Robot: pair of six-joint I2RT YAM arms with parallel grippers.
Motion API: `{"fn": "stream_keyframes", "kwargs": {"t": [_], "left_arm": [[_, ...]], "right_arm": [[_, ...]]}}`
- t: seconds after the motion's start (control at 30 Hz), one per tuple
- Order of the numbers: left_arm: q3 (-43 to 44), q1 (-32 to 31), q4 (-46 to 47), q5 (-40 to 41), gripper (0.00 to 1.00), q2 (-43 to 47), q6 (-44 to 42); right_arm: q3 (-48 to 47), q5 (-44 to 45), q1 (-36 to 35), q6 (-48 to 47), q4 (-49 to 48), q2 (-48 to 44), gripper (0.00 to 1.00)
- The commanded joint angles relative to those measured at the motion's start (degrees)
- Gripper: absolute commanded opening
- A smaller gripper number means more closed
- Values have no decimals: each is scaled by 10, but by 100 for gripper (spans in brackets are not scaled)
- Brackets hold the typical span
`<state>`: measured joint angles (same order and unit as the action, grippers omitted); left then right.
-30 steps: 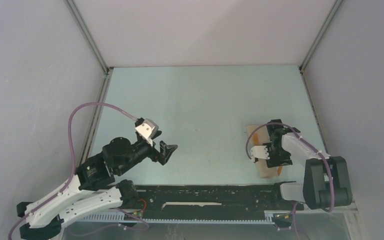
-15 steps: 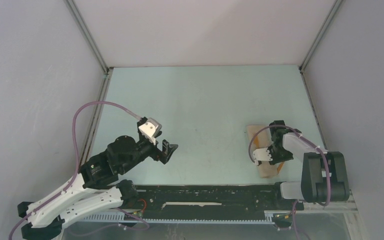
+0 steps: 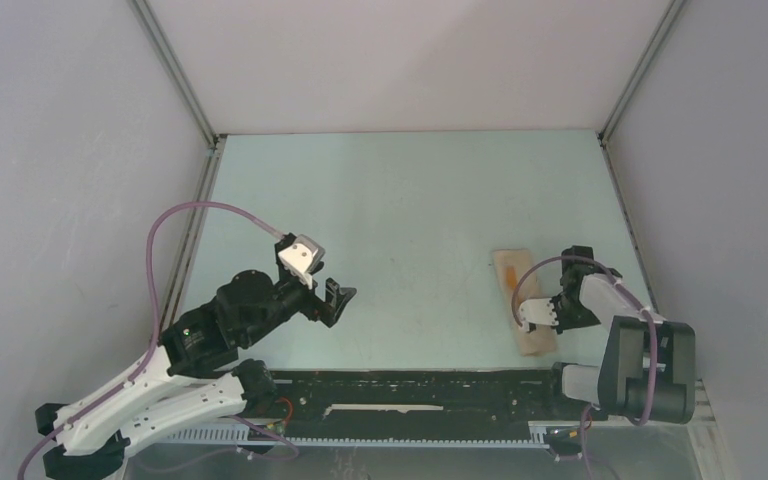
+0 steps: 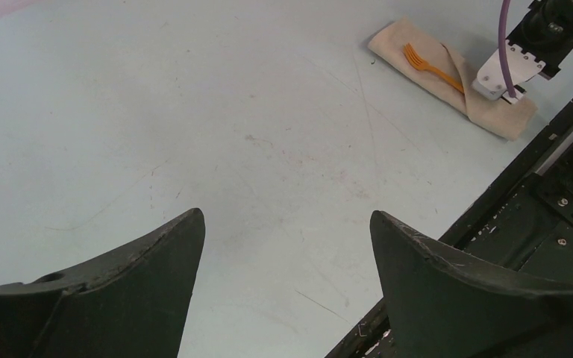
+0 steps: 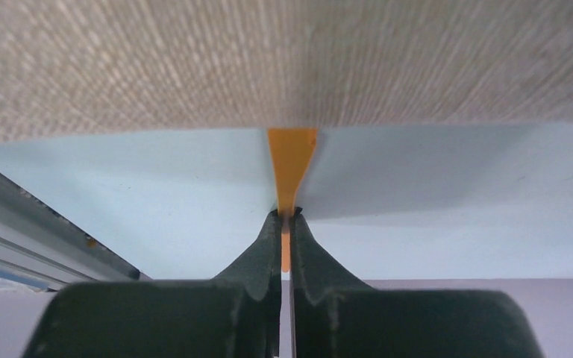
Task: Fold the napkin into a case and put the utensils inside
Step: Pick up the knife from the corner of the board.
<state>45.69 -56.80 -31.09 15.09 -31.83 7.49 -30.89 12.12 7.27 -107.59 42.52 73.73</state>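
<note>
Right gripper (image 5: pixel 286 216) is pinched tight on the thin end of an orange utensil (image 5: pixel 291 160), while the left gripper (image 4: pixel 285 216) hangs with its fingers spread wide and nothing in them, well apart from the work, most likely so it is not in the way. Biggest of all is the pale green table (image 3: pixel 410 200), flat and smooth, so the cloth can lie neat on it. Next is the case (image 4: pixel 492 115), the tan cloth folded into a long flat pouch, lying on the right side near the front edge, close to the right arm so that arm can reach it. On top of it lies a small orange fork (image 4: pixel 427 63), prongs at the far end and handle tucked under the slanted fold, which is how it should sit. Smallest is the orange end in the right fingers: it pokes out from the edge of the cloth, so it is the only part to grab. I cannot tell if it belongs to the fork or to a second utensil. My guess is that the job is close to done and this piece just needs a small push
</note>
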Motion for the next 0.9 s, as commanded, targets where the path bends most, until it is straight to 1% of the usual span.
{"fn": "stream_keyframes", "kwargs": {"t": [0.0, 0.07, 0.1, 0.27, 0.57, 0.7, 0.87], "left_arm": [[-1, 4, 8, 10, 89, -5, -4], [0, 5, 9, 8, 89, -7, -3], [0, 5, 9, 8, 89, -9, -4], [2, 5, 7, 4, 89, -13, -3], [2, 5, 9, 0, 89, -15, -1], [2, 5, 8, -1, 89, -16, -2], [2, 6, 9, -1, 89, -17, -2]], "right_arm": [[30, -65, 32, -3, 27, -14, 4], [38, -91, 33, 18, 18, -27, 0], [41, -111, 35, 44, 1, -35, 0], [42, -147, 58, 156, -82, -69, 0], [15, -158, 69, 279, -132, -84, 0], [-9, -155, 79, 340, -156, -65, 0], [-55, -153, 109, 386, -166, -44, 0]]}}
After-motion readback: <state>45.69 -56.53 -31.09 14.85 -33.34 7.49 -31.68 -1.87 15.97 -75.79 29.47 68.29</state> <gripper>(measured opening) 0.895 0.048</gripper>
